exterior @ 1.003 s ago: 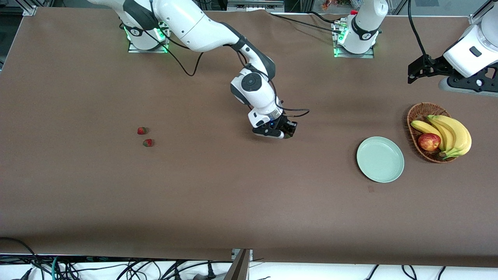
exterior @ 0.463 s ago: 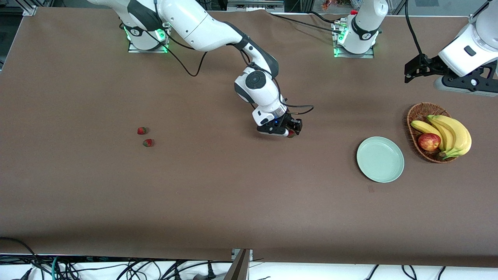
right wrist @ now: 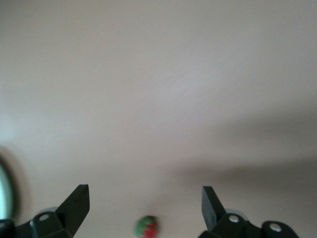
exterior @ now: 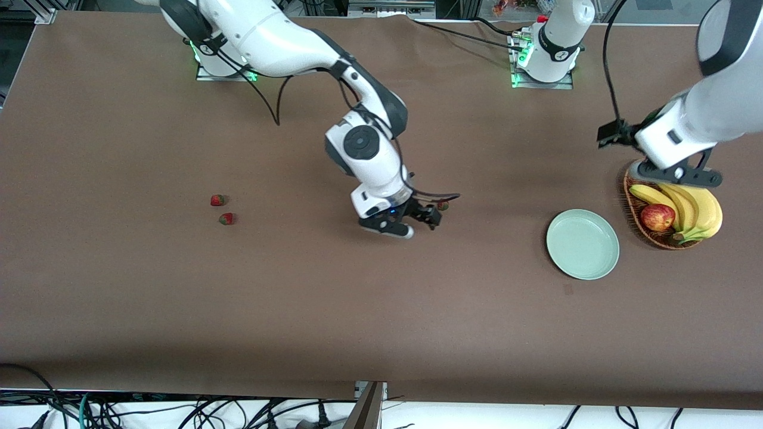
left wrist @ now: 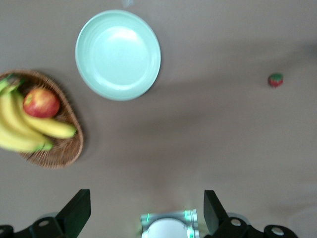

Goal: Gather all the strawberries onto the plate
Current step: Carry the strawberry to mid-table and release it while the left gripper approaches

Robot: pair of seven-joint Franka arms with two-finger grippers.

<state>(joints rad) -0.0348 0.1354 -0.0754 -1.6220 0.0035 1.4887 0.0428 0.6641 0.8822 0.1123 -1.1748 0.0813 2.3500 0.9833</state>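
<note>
Brown table. Right gripper spread, empty; one strawberry lies on the table just beside it at 2 o'clock in the front view. Two more berries sit toward the right arm's end. Plate empty. Left gripper spread, over the basket; left arm seems better placed.

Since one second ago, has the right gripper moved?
Yes. The right gripper has moved away from the plate, toward the right arm's end of the table. It is open, and a strawberry lies on the table beside it.
</note>
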